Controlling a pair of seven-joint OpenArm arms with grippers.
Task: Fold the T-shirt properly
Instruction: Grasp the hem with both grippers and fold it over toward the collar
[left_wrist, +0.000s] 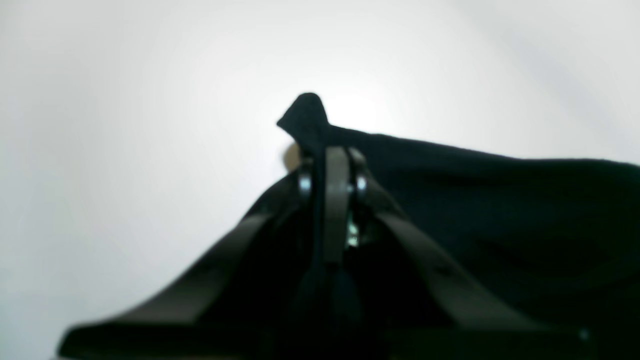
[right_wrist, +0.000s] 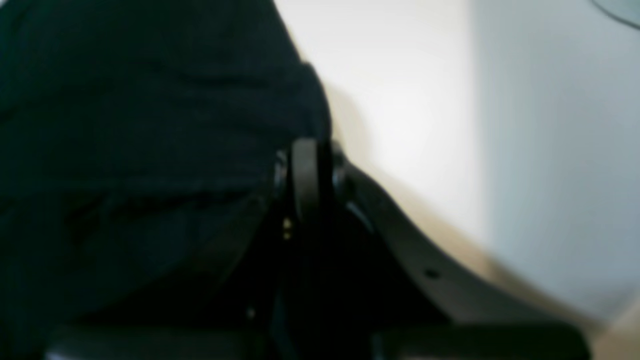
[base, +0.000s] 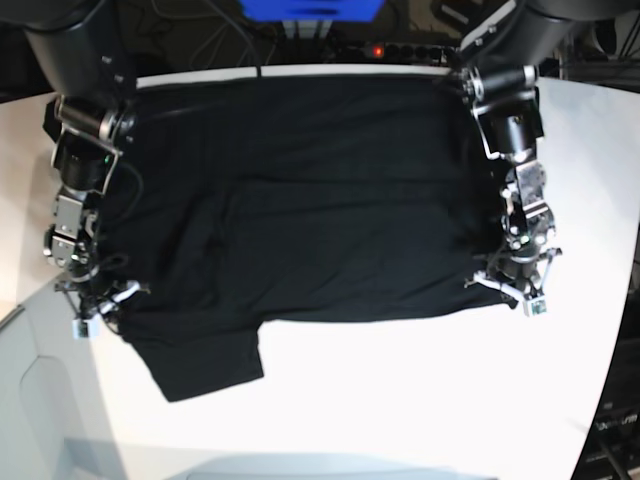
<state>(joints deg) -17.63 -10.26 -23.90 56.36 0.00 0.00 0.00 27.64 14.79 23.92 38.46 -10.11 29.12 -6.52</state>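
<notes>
While the T-shirt (base: 300, 210) lies spread across the white table (base: 420, 400), you see only its plain black side; no print shows. It covers most of the far half of the tabletop, its far edge near the table's back rim, and one sleeve (base: 205, 365) juts toward the camera on the base view's left. Soft creases run across the middle of the cloth.

Look at your left gripper (base: 522, 288), on the base view's right: it sits at the shirt's near corner on that side, its jaws pinched together on the fabric. In the left wrist view a small peak of black cloth (left_wrist: 306, 117) sticks up just beyond the closed fingertips, and the rest of the shirt runs off to the right over the pale table.

Your right gripper (base: 95, 305), on the base view's left, is at the opposite edge of the shirt, just above the sleeve. Its wrist view is blurred, but the fingers (right_wrist: 305, 175) stand together with dark cloth bunched against their tip, so it too is clamped on the T-shirt.
</notes>
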